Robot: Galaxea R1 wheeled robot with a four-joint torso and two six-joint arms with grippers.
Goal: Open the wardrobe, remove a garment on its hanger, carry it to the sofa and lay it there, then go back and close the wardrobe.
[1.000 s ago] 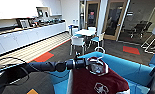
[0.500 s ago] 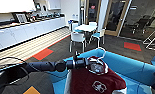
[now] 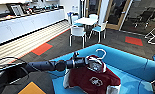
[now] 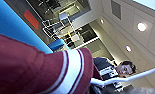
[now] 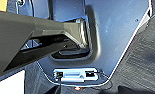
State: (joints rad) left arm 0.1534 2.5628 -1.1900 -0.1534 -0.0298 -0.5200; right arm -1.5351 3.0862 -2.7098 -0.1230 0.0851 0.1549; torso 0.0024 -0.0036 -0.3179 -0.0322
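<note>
Held up in front of smooth blue sofa (image 3: 133, 62): soft maroon garment (image 3: 93, 78), thin white hanger (image 3: 101, 53); left gripper (image 3: 89, 62) grip closed.

An office break area: a long white kitchen counter (image 3: 30, 22), a small table (image 3: 86, 21) with chairs (image 3: 77, 33), a blue sofa (image 3: 133, 62), patterned carpet tiles (image 3: 41, 48) and glass doors (image 3: 118, 12).

blue corner sofa (image 3: 133, 62), maroon jacket (image 3: 93, 78) w/ white hanger (image 3: 101, 53) held up above seat

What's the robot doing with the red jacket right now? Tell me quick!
Left gripper at the jacket collar, grip closed. Jacket on its hanger, held up in front of the blue sofa. Nothing blocking.
</note>
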